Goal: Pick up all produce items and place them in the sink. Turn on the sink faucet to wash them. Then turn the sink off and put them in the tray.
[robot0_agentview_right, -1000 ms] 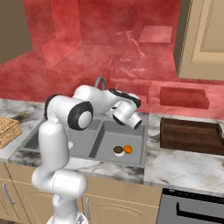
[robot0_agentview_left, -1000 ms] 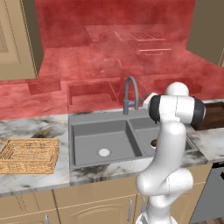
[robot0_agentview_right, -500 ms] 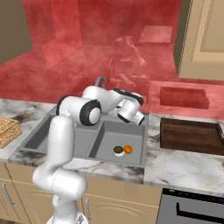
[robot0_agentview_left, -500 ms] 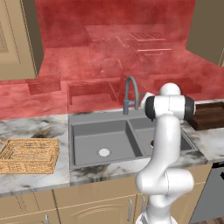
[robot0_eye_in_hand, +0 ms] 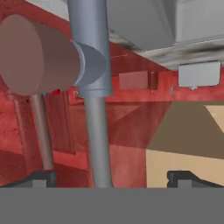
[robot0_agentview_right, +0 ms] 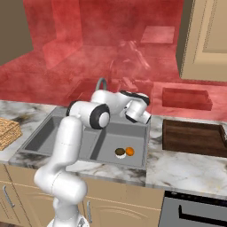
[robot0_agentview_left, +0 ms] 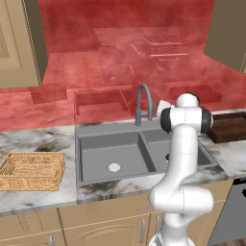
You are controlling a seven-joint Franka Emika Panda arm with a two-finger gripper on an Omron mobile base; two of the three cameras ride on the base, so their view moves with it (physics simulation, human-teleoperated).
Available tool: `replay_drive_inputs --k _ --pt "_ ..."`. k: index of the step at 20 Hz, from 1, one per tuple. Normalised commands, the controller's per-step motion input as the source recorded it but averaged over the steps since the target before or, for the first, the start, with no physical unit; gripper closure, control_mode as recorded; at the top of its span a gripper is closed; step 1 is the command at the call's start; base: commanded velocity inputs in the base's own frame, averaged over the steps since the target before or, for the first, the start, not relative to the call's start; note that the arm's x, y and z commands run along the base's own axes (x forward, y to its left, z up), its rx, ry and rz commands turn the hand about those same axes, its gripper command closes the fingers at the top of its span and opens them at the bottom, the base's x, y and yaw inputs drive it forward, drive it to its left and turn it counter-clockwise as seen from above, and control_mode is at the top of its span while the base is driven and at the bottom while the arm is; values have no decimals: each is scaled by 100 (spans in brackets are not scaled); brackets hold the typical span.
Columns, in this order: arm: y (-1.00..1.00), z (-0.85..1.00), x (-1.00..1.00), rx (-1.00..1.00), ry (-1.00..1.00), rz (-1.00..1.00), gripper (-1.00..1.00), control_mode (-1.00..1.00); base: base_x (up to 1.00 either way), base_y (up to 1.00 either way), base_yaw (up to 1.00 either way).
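The claw (robot0_eye_in_hand: 111, 177) sits right up against the faucet (robot0_agentview_left: 143, 103), its jaws spread as wide as they go with nothing clamped between them. In the hand view the faucet's grey stem runs between the two dark fingertips (robot0_eye_in_hand: 41, 177), one tip to each side, and a fat round knob on the tap body juts out beside the stem, close in front of the camera. Whether either tip touches the metal cannot be told.

From the right base view the claw (robot0_agentview_right: 141, 116) hangs at the back rim of the sink (robot0_agentview_right: 133, 135), over the rear edge of the right basin. From the left base view the hand is mostly hidden behind the arm's elbow, just right of the faucet.

The sink is a grey double basin set in the marble counter (robot0_agentview_right: 186, 166). Below and in front of the claw, on the floor of the right basin, lie the two pieces of produce: a dark olive-brown one (robot0_agentview_right: 119, 152) and a bright orange one (robot0_agentview_right: 129, 151), touching or nearly touching, side by side. The left basin (robot0_agentview_left: 113, 153) holds only its pale round drain (robot0_agentview_left: 114, 167). No water shows at the spout.

Well off to the claw's left, past the left basin, the wicker tray (robot0_agentview_left: 31, 169) rests on the counter with nothing in it. On the claw's other side, past the right basin, a dark wooden tray (robot0_agentview_right: 193, 137) lies flat on the counter.
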Motion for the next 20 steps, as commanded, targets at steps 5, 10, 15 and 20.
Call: replay_drive_inputs --k 5,10,15,20 --pt "10 -4 18 0 2 0 -100 -100 0 0 0" --pt "5 0 21 0 3 0 -100 -100 0 0 0" --pt "0 -7 21 0 6 0 -100 -100 0 0 0" --pt "0 -1 9 0 2 -6 -100 -100 0 0 0"
